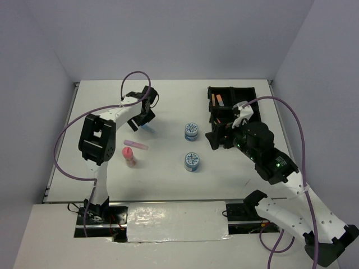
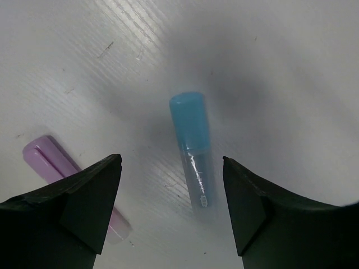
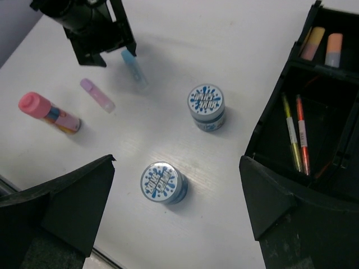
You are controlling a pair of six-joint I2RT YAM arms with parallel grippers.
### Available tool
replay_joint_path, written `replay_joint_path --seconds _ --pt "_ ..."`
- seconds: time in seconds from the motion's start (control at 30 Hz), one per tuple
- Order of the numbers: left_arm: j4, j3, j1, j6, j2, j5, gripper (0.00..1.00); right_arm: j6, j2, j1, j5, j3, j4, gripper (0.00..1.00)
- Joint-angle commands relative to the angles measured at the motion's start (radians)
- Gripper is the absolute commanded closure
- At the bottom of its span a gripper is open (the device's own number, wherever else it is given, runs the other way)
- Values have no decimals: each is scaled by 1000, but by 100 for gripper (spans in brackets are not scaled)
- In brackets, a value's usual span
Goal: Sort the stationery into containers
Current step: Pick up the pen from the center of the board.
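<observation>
Both spread wide: left end effector (image 2: 171, 161) astride the blue highlighter (image 2: 192, 145), right end effector (image 3: 176, 161) beside the black tray (image 3: 268, 131).

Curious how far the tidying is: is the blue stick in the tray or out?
Out. The blue stick lies on the table below the open left gripper, away from the tray.

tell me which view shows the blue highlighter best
Left wrist view: the blue highlighter lies large and whole between the open fingers of the left gripper. Right wrist shows it small; top view, only a blue sliver under that gripper.
</observation>
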Motion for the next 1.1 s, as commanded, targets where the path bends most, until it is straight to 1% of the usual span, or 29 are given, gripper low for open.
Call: replay_joint_path --seconds 0.0,0.2,0.23,0.3,0.33,0.4,0.47,0.5,0.53,0.57,0.6,0.63,0.67,0.7,0.73,0.77,0.8,0.83,0.87,0.9,1.0,1.03,1.07 --pt "47 7 12 -7 10 31 15 10 7 9 -58 -37 37 0" --pt "33 42 12 2 98 44 16 16 32 17 -101 -40 71 1" --pt "43 38 12 5 107 50 20 16 35 20 -104 -40 74 1" --pt "67 15 12 4 112 61 23 14 42 21 -108 -39 76 2" --pt "72 4 12 5 116 65 28 14 45 24 -107 -39 76 2" --pt "78 2 14 13 122 71 35 16 47 24 -108 -40 79 4" --pt "89 -1 14 19 121 82 63 11 47 29 -124 -46 85 7" --pt "93 -5 14 19 116 90 75 8 46 29 -151 -54 105 9" --pt "104 -16 15 20 99 96 95 10 47 29 -168 -60 118 10" --pt "115 -25 15 22 84 99 100 13 47 29 -191 -86 140 11" --pt "133 -39 14 34 67 120 100 19 55 29 -217 -104 192 11" --pt "154 -75 12 42 17 133 100 30 61 30 -264 -120 218 10" --pt "206 -96 8 54 -15 143 100 37 70 29 -288 -149 246 0" --pt "233 -137 -3 81 -87 159 100 59 93 29 -330 -166 307 0" --pt "260 -158 -14 100 -126 168 100 75 104 29 -341 -181 341 0" --pt "332 -181 -25 126 -172 179 100 114 117 29 -355 -213 417 0" --pt "358 -206 -41 166 -260 183 100 134 142 30 -378 -230 463 0" --pt "375 -241 -80 180 -302 171 100 163 153 32 -403 -250 520 0" --pt "392 -254 -100 194 -303 163 100 216 164 30 -411 -293 634 0" --pt "392 -274 -121 209 -413 153 100 233 188 32 -418 -310 689 0" --pt "359 -284 -222 224 -511 119 100 266 257 37 -405 -324 804 10" --pt "350 -286 -241 224 -526 102 100 273 274 37 -398 -324 829 16" --pt "343 -289 -255 221 -542 107 100 293 312 40 -400 -321 884 19"
